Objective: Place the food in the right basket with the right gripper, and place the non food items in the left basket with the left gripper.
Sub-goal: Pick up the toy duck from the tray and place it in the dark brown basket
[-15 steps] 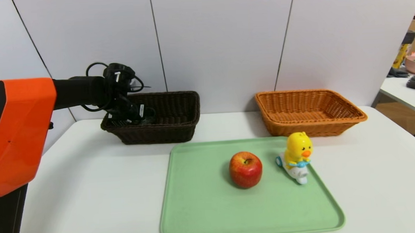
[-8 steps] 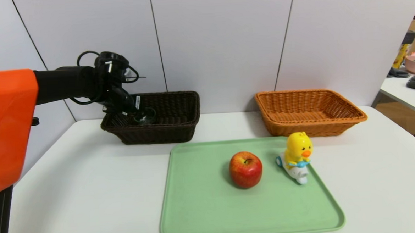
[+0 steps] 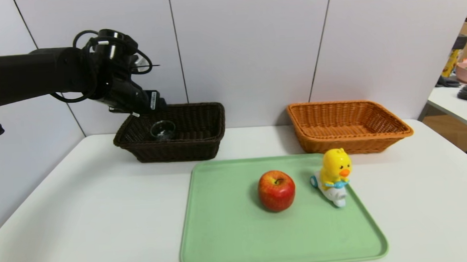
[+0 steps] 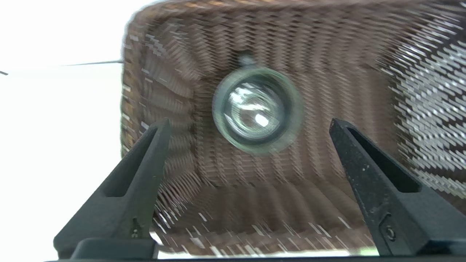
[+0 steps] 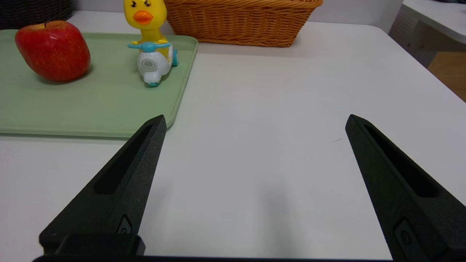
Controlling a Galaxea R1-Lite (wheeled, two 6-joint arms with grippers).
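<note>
One round clear glass cup (image 3: pixel 163 130), dark woven basket (image 3: pixel 178 149), fingers (image 4: pixel 138 171) apart

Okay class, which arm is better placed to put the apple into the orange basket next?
Probably the right: its open, empty gripper is near the apple, while the left gripper is over the dark basket.

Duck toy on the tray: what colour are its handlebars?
The duck toy's handlebars are light blue; best seen in the right wrist view.

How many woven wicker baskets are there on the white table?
2: the dark brown basket at the left, behind the tray's left end; the orange-tan basket at the right.
</note>
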